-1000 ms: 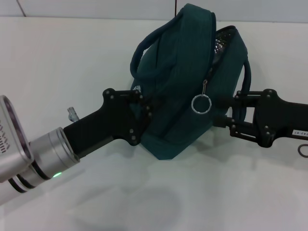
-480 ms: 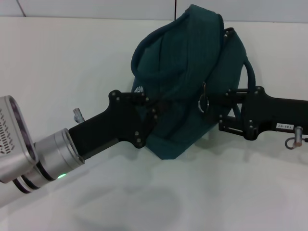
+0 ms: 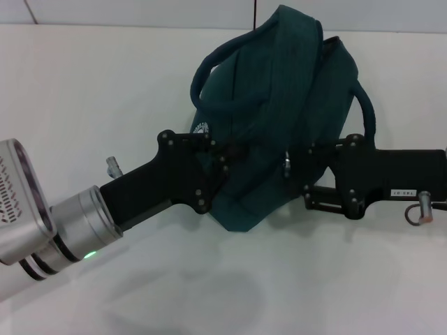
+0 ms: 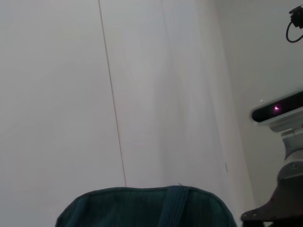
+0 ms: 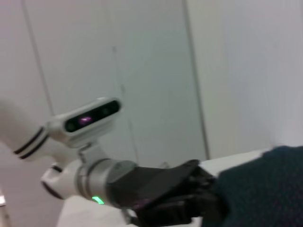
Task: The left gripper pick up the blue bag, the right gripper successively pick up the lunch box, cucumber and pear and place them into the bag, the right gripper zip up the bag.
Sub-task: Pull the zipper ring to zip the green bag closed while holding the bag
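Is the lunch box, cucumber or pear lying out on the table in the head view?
No, only the blue bag sits on the white table, with both end effectors against its sides.

White counter (image 3: 105, 91), blue bag (image 3: 279, 112) standing tilted on it toward the far side, bottom corner resting on the surface, faint shadow in front

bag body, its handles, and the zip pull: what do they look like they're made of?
Bag: soft woven fabric, matte teal; faint ribbing and slack folds suggest corduroy or canvas.
Handles: round cord-like straps in the same teal cloth, probably padded.
Zip pull: looks like bright metal from its glint, though the right gripper mostly hides it.
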